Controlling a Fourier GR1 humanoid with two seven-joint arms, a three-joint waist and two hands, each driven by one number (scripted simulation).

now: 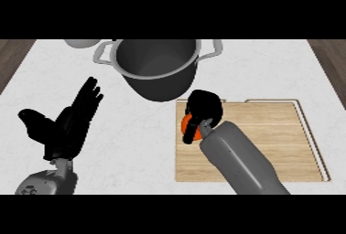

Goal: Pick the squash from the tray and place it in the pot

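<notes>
Squash (188, 128) sits under your right hand (205, 108), fingers curled round it, over the tray (270, 137) near the pot (157, 59); left hand (67, 125) open.

Orange squash (188, 127) over wooden tray (270, 137); grey pot (159, 64) beyond, upright.

A white, faintly marbled counter (283, 73) fills most of the head view, with strips of dark wood floor showing past its left and right edges. A grey pot (157, 64) with two handles stands at the counter's far middle, its mouth open. Just beside it, at the far edge, sits part of a pale rounded object (too cropped to identify). A wooden tray (270, 141) lies flat on the counter right of centre, near the pot.
</notes>
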